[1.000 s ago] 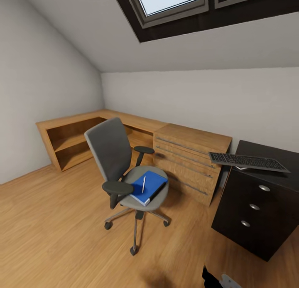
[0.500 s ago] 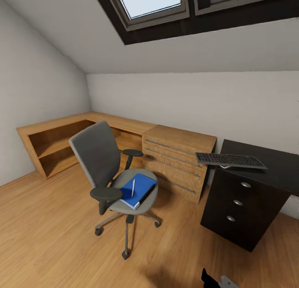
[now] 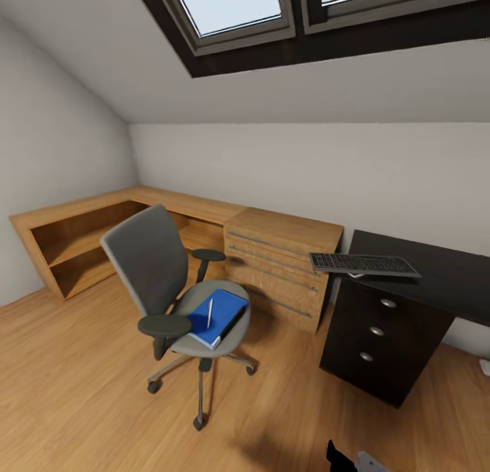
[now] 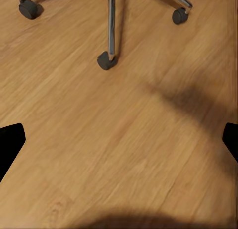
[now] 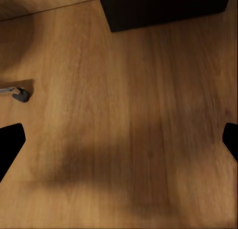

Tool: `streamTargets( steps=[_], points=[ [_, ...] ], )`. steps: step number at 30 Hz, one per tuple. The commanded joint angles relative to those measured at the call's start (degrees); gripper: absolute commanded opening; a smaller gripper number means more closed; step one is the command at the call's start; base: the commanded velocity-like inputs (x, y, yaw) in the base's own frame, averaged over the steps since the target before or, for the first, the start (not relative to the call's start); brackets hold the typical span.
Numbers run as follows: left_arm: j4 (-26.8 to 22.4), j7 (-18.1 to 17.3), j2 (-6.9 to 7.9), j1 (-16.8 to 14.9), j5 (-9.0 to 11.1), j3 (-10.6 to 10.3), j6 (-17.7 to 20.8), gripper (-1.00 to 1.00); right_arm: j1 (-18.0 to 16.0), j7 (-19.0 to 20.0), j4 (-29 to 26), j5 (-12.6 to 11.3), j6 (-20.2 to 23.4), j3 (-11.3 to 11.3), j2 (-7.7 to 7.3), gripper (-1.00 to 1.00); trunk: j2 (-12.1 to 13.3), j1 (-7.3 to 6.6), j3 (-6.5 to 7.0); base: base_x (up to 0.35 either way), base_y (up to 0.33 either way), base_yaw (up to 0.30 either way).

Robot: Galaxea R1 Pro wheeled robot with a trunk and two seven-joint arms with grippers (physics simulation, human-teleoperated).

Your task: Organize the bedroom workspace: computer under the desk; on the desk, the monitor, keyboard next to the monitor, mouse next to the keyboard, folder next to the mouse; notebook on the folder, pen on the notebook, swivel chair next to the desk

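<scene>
The blue folder [image 3: 218, 317] with the pen [image 3: 209, 312] lies on the swivel chair [image 3: 170, 288], the keyboard [image 3: 363, 264] overhangs the desk [image 3: 435, 271] (cut off at right), and both the left gripper [image 4: 119, 142] and the right gripper [image 5: 119, 140] stand apart, empty, over the floor [image 3: 82, 376].

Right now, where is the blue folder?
In the head view, the folder lies on the swivel chair seat, pen on top, left of the black desk.

Attic rm: skylights [image 3: 231, 9], wood floor [image 3: 82, 390], wooden cabinet [image 3: 279, 264].
</scene>
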Motion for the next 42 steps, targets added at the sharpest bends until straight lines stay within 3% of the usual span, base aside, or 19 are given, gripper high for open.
streamTargets(
  steps=[1,22,30,33,42],
  points=[
    [-0.1,0.0,0.03,0.0,0.6,-0.1,-0.1,1.0,-0.1,0.2,0.1,-0.6,-0.2,0.4,0.03,1.0,0.4,-0.23,0.14,0.0,0.0,-0.275],
    [-0.1,0.0,0.03,0.0,0.6,-0.1,-0.1,1.0,0.0,0.2,0.1,-0.1,-0.3,0.4,0.1,1.0,8.8,-4.84,3.91,0.0,0.0,-0.292],
    [0.0,0.0,-0.05,0.0,0.6,-0.1,-0.1,1.0,0.1,0.1,0.1,5.1,-0.4,0.4,1.03,1.0,12.0,-6.6,5.5,0.0,0.0,-0.283],
    [0.0,-0.1,-0.06,0.0,0.6,-0.1,-0.1,1.0,0.1,0.0,0.1,6.5,-0.4,0.3,1.19,1.0,12.0,-6.6,5.59,0.0,0.0,-0.264],
    [0.1,-0.2,0.05,0.0,0.6,0.0,-3.7,1.0,0.1,0.0,0.1,7.5,-0.4,0.3,1.13,1.0,12.0,-6.6,5.78,0.0,0.0,-0.089]
  ],
)
